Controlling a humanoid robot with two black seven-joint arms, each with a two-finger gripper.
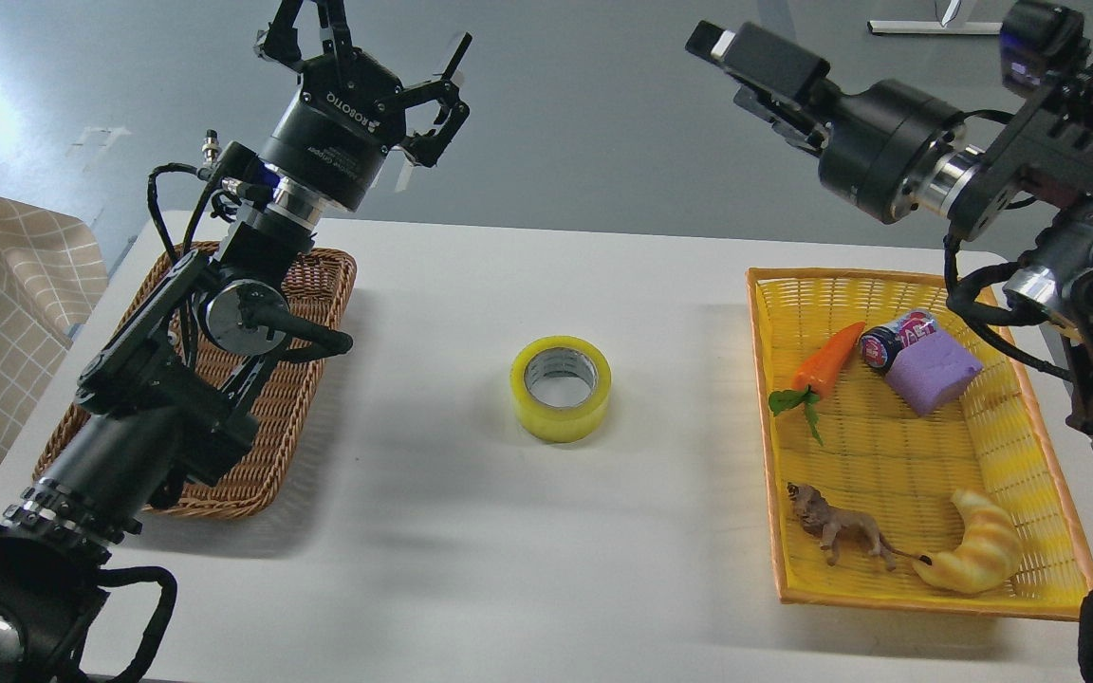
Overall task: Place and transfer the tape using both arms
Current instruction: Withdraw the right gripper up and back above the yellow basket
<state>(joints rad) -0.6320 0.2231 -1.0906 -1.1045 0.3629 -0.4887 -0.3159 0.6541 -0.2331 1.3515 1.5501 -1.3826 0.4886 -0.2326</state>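
Observation:
The tape [561, 387], a yellow translucent roll with a grey-white core, lies flat on the white table [471, 550] near its middle, and nothing touches it. My left gripper [371, 33] is raised high above the wicker basket at the back left, its fingers spread open and empty. My right gripper [719, 40] is raised high at the back right, above and behind the yellow basket, far from the tape. It is seen side-on as one dark block, so its fingers cannot be told apart.
A brown wicker basket [314, 285] sits at the left under my left arm. A yellow basket [765, 446] at the right holds a toy carrot [826, 356], a purple block [931, 375], a small can [893, 339], a toy lion [836, 531] and a croissant toy [978, 555].

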